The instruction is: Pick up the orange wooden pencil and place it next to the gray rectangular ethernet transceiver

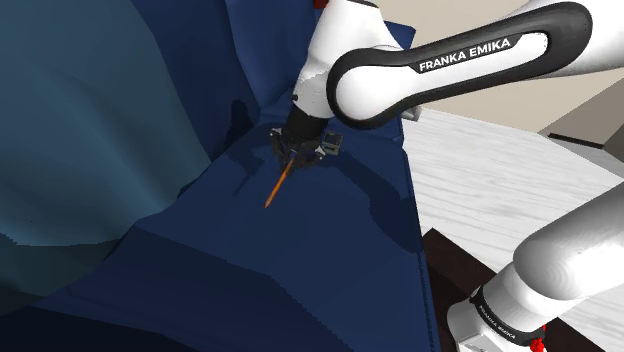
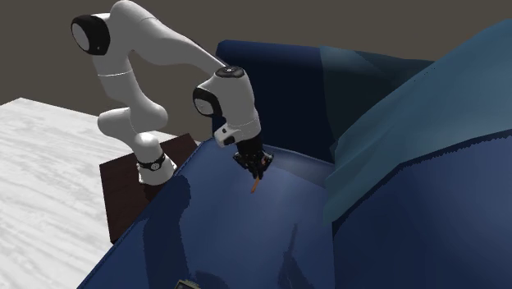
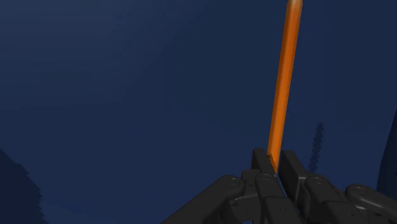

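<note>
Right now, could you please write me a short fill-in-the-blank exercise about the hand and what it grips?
1. The hand is shut on the ____ pencil.
2. The pencil sticks out from between two ____ fingers.
3. Beneath it lies a dark ____ sofa seat.
4. The arm reads FRANKA ____.
Missing words: orange; black; blue; EMIKA.

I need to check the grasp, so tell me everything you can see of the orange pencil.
The pencil is a slim, smooth, plain orange stick. One end is clasped in the black gripper; the rest juts out beyond it, slanting down toward the dark blue cushion. Whether its tip touches that cushion cannot be told.
</note>
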Motion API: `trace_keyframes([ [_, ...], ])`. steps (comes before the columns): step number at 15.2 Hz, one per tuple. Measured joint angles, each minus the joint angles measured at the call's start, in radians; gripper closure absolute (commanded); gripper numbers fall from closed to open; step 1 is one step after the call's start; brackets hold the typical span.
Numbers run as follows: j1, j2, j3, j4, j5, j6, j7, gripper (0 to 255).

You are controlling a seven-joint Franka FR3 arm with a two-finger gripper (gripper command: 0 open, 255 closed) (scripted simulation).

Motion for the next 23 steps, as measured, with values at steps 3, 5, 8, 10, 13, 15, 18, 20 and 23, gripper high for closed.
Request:
trace_keyframes([
  [3,-0.014,-0.040,-0.066,-0.050,0.052,0.007,-0.113,255],
  [5,-0.026,-0.053,-0.102,-0.056,0.069,-0.005,-0.171,255],
  [8,-0.049,-0.057,-0.155,-0.061,0.081,-0.014,-0.255,255],
  [10,-0.066,-0.052,-0.188,-0.063,0.084,-0.017,-0.307,255],
  [13,-0.094,-0.046,-0.240,-0.064,0.090,-0.022,-0.390,255],
  [15,-0.114,-0.040,-0.273,-0.058,0.090,-0.031,-0.442,255],
  [18,-0.143,-0.021,-0.315,-0.040,0.086,-0.044,-0.509,255],
  [20,-0.148,-0.009,-0.321,-0.047,0.084,-0.028,-0.522,255],
  [23,-0.150,0.012,-0.319,-0.067,0.080,0.012,-0.528,255],
])
